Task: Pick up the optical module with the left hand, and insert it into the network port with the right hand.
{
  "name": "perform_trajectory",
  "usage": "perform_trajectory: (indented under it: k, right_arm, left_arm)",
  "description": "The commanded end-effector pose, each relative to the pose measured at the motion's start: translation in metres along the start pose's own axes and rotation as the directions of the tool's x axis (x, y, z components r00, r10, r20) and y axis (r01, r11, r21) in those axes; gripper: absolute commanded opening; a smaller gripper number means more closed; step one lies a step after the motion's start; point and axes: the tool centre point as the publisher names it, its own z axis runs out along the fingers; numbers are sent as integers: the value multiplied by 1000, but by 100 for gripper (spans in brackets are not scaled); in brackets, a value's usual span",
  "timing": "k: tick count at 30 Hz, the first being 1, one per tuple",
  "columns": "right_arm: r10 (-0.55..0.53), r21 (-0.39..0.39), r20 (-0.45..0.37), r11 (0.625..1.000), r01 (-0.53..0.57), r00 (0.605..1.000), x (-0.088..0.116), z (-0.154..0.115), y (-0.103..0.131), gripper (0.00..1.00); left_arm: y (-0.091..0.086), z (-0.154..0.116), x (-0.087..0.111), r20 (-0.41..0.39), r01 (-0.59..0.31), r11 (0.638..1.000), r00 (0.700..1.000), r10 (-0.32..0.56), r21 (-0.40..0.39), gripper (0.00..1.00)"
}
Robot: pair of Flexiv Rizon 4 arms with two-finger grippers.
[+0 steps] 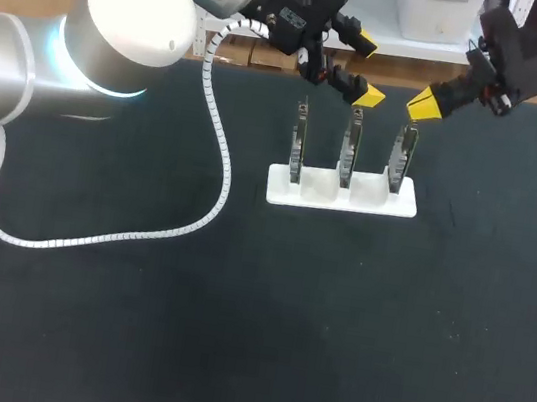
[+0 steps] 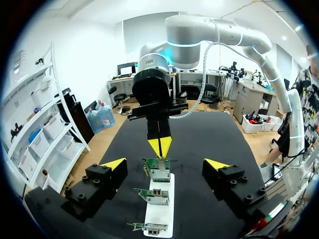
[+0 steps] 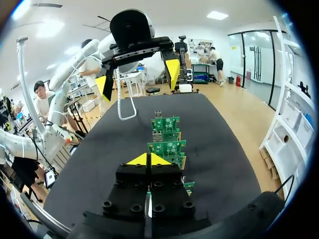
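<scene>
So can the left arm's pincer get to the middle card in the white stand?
Probably yes. The left pincer is open and hovers right above the middle card, with nothing between them. The right pincer is shut, over by the end card, not blocking.

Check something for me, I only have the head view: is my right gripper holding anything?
Observer: Seemingly not. The right wrist view shows the right gripper shut, tips together, nothing visible between them.
Operator: And the left?
Observer: The left wrist view shows the left gripper open and empty, the three boards ahead of it.
Operator: Can you see ports?
Observer: Yes, the middle board shows silver sockets, likely ports, on its side toward the left gripper.
</scene>
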Motion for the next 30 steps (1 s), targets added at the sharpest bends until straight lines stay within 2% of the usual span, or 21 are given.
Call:
perform_trajectory:
  k: [1, 19, 25, 26, 27, 28, 30]
  right_arm:
    - [4, -3, 6, 1000, -4, 1000, 5, 3, -2, 0]
    - [42, -13, 14, 999, -42, 999, 21, 11, -5, 0]
    - [1, -14, 60, 1000, 0, 998, 1, 4, -1, 0]
    - [-8, -15, 63, 1000, 9, 998, -3, 2, 0, 14]
    - [-9, -17, 62, 1000, 10, 998, -7, 1, 1, 50]
    - [-17, -20, 63, 1000, 19, 998, -11, -1, 1, 100]
    - [-20, -11, 59, 1000, 21, 998, -16, -4, 2, 100]
  left_arm:
    - [-1, 0, 0, 0, 0, 1000, 1000, 0, -2, 100]
    - [-1, 0, 0, 0, 0, 1000, 1000, 0, -2, 100]
    - [-1, 0, 0, 0, 0, 1000, 1000, 0, -2, 100]
    - [-1, 0, 0, 0, 0, 1000, 1000, 0, -2, 100]
    - [-1, 0, 0, 0, 0, 1000, 1000, 0, -2, 100]
    - [-1, 0, 0, 0, 0, 1000, 1000, 0, -2, 100]
    - [-1, 0, 0, 0, 0, 1000, 1000, 0, -2, 100]
